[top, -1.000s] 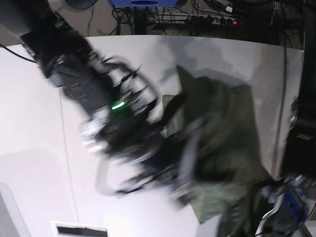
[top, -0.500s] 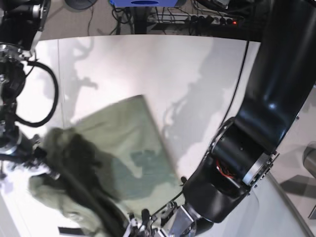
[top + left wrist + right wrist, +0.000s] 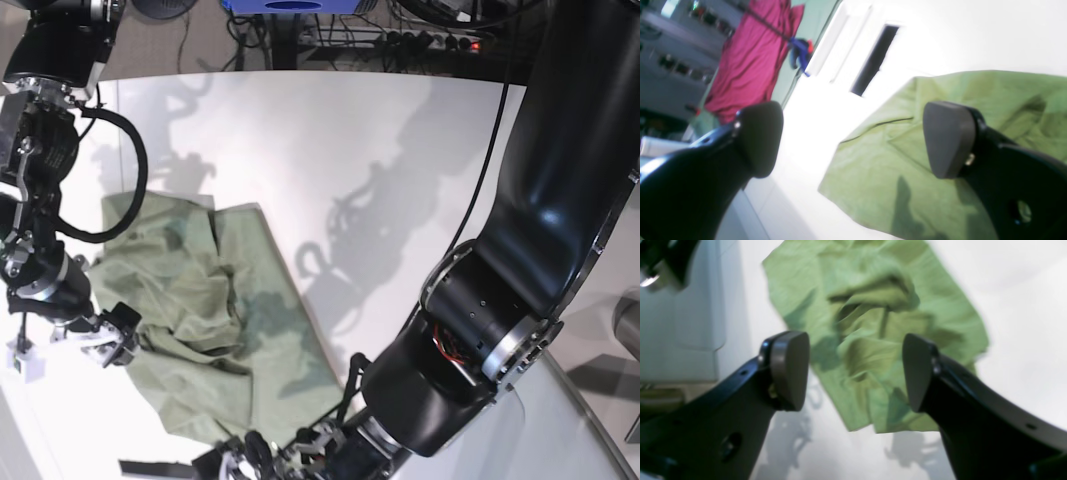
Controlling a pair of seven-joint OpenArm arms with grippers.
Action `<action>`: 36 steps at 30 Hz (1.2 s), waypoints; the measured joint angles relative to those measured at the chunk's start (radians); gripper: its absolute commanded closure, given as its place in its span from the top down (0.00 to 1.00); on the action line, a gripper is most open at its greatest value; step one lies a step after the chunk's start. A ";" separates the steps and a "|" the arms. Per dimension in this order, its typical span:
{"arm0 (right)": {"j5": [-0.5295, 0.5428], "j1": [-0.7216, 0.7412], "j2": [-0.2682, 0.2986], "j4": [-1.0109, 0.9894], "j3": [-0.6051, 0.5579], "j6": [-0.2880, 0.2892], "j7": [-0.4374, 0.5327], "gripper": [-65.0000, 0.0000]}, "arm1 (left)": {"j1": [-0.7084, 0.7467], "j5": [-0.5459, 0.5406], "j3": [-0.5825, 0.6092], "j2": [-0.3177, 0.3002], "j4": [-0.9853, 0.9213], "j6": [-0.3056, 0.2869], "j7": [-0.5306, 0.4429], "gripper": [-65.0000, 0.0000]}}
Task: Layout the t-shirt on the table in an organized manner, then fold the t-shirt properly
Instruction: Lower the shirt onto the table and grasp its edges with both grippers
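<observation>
Both tools just let go: left tool (image 3: pixel 853 140) & right tool (image 3: pixel 855 370) jaws apart, empty. T-shirt (image 3: pixel 210 320) dropped crumpled on counter (image 3: pixel 330 140); needs spreading.

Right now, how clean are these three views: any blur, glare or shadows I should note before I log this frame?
Left wrist view: soft and motion-blurred, the white smooth table blown out by glare. Right wrist view: the crumpled olive-green cotton t-shirt is soft, tool shadows falling on the table below it. Base view: sharpest, though wide-angle curved, with hard arm shadows across the tabletop.
</observation>
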 measured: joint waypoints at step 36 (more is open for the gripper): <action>-0.092 -0.017 0.072 -0.264 -0.283 0.009 0.063 0.00 | 0.446 -0.002 -0.208 -0.008 -0.168 0.059 -0.061 1.00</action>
